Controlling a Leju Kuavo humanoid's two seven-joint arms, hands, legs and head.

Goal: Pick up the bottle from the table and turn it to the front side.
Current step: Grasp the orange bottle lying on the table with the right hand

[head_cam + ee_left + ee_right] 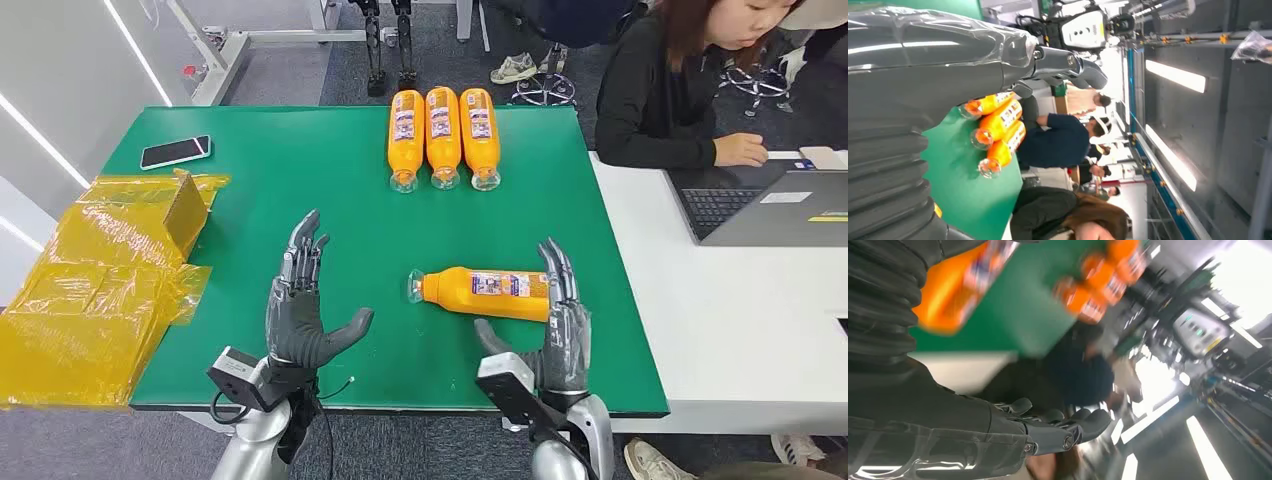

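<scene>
Lying flat, bottle (pixel 482 291) beside open right hand (pixel 560 335).

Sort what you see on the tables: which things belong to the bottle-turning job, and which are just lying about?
Job: lone bottle lying on its side, right hand, left hand.

Lying about: row of three bottles, phone, yellow bags, laptop.

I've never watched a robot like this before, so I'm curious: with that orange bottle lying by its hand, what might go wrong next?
1. The orange bottle lies on its side, so a nudge from the open right hand could roll it across the green table rather than let it be gripped.
2. The right wrist view is blurred, so the hand may misjudge its closing spot.
3. The bottle looks smooth and might slip while being turned.
</scene>
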